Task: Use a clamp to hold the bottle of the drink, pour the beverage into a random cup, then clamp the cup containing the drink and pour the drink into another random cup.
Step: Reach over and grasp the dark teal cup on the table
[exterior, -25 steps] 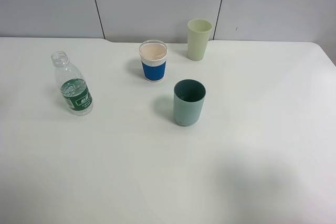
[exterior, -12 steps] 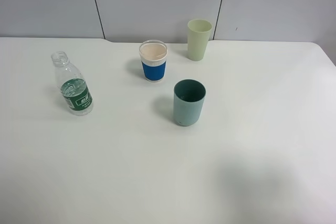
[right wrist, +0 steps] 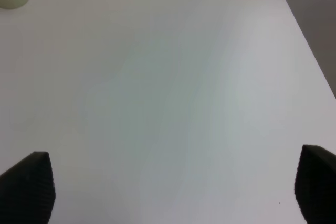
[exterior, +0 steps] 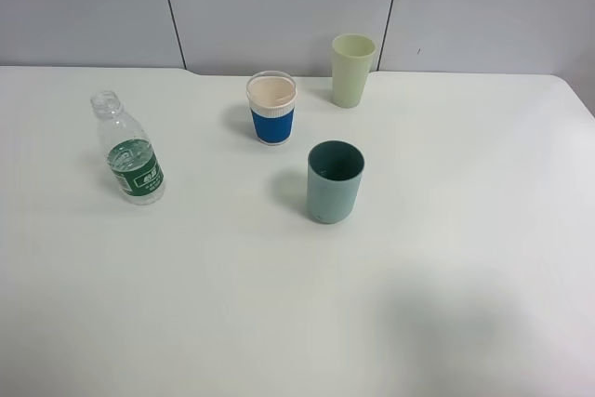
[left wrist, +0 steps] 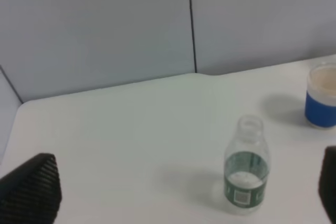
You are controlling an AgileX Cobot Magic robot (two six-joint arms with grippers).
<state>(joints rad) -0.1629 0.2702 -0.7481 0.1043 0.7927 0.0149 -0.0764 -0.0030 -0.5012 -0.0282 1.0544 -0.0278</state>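
Noted bottle of the drink [exterior: 130, 151] upright, capless, mid-left of overhead frame on white table [exterior: 446, 276]. Found teal tumbler [exterior: 335, 183] at centre, blue-sleeved cup [exterior: 271, 109] up-left of it, pale green cup [exterior: 352, 70] top centre; all apart. Recorded left gripper [left wrist: 178, 187] released, jaws wide, holding nothing; right gripper [right wrist: 170, 184] likewise spread, empty.

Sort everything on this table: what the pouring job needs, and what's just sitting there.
For the job: green-labelled drink bottle; teal tumbler; blue-sleeved paper cup.
Just lying about: pale yellow-green cup.
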